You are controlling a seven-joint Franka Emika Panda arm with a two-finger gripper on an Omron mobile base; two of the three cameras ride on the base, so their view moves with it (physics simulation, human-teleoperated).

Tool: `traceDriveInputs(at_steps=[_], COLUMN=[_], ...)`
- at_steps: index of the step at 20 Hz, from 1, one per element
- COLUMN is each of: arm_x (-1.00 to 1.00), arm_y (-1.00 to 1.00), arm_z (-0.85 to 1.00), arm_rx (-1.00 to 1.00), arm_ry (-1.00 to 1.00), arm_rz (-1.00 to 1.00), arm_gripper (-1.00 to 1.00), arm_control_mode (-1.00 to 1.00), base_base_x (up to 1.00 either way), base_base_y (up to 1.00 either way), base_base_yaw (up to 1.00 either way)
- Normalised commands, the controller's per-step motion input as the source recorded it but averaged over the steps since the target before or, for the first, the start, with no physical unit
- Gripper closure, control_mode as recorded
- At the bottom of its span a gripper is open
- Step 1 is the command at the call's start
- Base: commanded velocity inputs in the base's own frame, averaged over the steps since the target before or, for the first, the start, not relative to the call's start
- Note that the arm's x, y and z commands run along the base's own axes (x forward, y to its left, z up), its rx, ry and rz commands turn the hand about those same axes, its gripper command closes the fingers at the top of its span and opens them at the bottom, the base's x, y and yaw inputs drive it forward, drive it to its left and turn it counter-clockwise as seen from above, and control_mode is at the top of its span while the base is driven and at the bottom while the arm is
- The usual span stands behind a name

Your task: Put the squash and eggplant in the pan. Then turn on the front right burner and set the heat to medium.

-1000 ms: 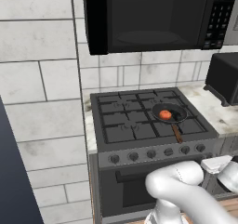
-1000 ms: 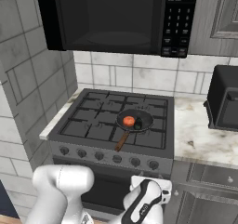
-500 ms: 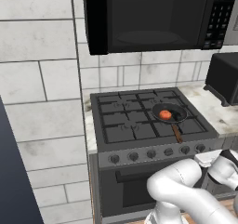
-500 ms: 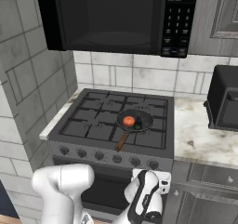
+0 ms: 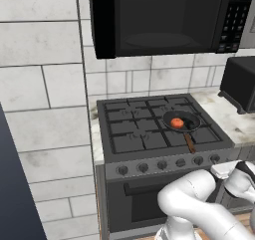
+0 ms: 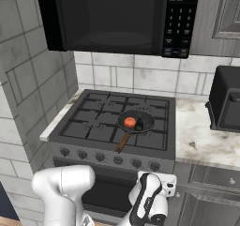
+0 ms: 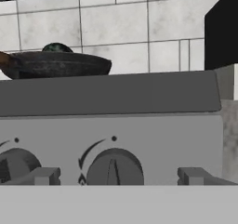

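The pan point(image 6: 136, 121) stands on the right half of the stove's grates, its wooden handle point(image 6: 123, 141) pointing at the front edge. An orange squash point(image 6: 130, 122) and a dark eggplant point(image 6: 139, 125) lie inside it. From the left I see the same pan point(image 5: 182, 121) and squash point(image 5: 176, 123). The front right burner point(image 6: 153, 137) lies under the grate beside the handle. My gripper point(image 7: 118, 176) is open, level with the control panel, with the rightmost knob point(image 7: 114, 167) straight ahead between its fingertips point(image 7: 44, 175). Above the panel the pan point(image 7: 56, 64) shows side-on with the eggplant point(image 7: 56, 47) peeking over its rim.
Several grey knobs point(image 6: 118, 160) line the stove front. A black microwave point(image 6: 117, 18) hangs over the stove. A dark toaster oven point(image 6: 227, 103) sits on the marble counter point(image 6: 197, 136) to the right. A tiled wall point(image 5: 45, 109) closes the left side.
My hand has risen a little in front of the stove's right end. The pan, squash and eggplant have not moved.
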Motion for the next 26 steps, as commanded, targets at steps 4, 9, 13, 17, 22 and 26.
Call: traceDriveInputs(at_steps=[4, 9, 13, 17, 22, 26], arm_x=[0.12, 0.01, 0.00, 0.00, 0.17, 0.13], arm_y=[-0.09, 0.00, 0.00, 0.00, 0.00, 0.05], arm_z=[-0.11, -0.11, -0.09, 0.00, 0.00, 0.00], arm_rx=[0.00, 0.00, 0.00, 0.00, 0.00, 0.00], arm_ry=[0.00, 0.00, 0.00, 0.00, 0.00, 0.00], arm_rz=[0.00, 0.02, 0.05, 0.03, 0.01, 0.00], arm_gripper=[-1.00, -1.00, -1.00, -1.00, -1.00, -1.00], arm_control_mode=[-1.00, -1.00, -1.00, -1.00, -1.00, -1.00], base_base_x=[0.00, 0.00, 0.00, 0.00, 0.00, 0.00], base_base_y=[0.00, 0.00, 0.00, 0.00, 0.00, 0.00], base_base_yaw=[0.00, 0.00, 0.00, 0.00, 0.00, 0.00])
